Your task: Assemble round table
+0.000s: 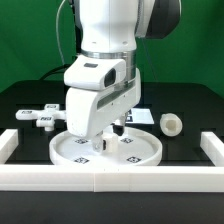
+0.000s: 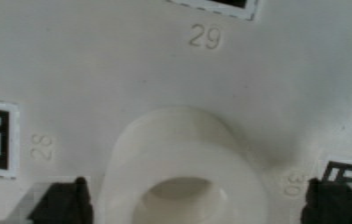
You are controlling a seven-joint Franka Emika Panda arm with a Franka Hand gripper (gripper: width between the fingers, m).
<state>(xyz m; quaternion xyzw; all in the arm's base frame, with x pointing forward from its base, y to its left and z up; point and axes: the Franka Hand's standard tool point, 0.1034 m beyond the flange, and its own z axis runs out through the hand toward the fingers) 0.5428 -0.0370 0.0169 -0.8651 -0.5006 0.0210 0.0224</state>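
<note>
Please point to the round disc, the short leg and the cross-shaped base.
round disc (image 1: 148, 151): exterior view, bare top face inside the rim.
short leg (image 1: 172, 124): exterior view, its middle.
cross-shaped base (image 1: 40, 117): exterior view, its middle.

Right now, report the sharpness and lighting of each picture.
Exterior view: evenly lit and fairly sharp, though the white disc and front rail look washed out against the black table. Wrist view: a soft close-up, the pincer dark and blurred, the number 29 readable.
</note>
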